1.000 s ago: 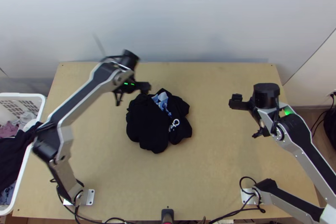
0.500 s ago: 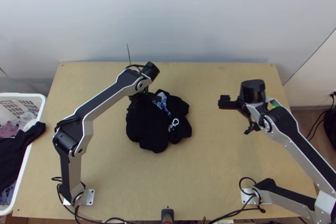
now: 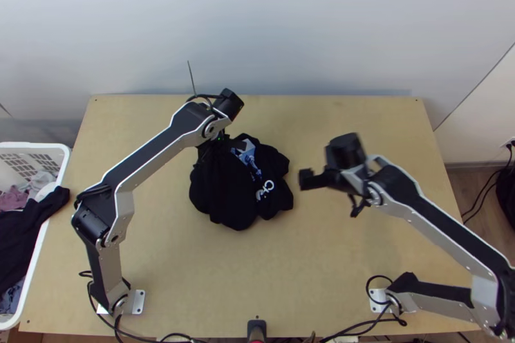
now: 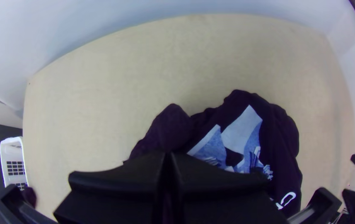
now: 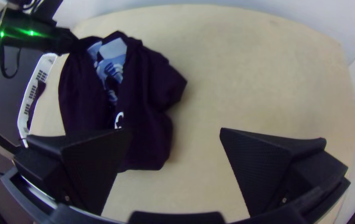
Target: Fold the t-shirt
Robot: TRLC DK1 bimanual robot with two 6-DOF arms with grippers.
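Observation:
Bunched on the table left of centre lies the black t-shirt (image 3: 238, 192), its blue-and-white print and white lettering facing up. My left gripper (image 3: 237, 145) is at the shirt's far left part. In the left wrist view the two fingers of the left gripper (image 4: 168, 155) are together on dark cloth of the t-shirt (image 4: 278, 137), the pinched spot hidden beneath them. My right gripper (image 3: 306, 179) hangs just right of the shirt. The right wrist view shows the right gripper (image 5: 172, 132) open, nothing between its fingers, with the t-shirt (image 5: 152, 91) beyond one finger.
A white basket (image 3: 35, 145) with clothes stands at the table's left edge, a dark garment (image 3: 55, 203) hanging over its rim. Bare wooden table (image 3: 360, 111) extends behind and right of the shirt. Cables lie along the near edge.
My left gripper has moved right onto the shirt and shut on it; the shirt has since shifted slightly left and away from the near edge. My right gripper has come left, closer to the shirt.

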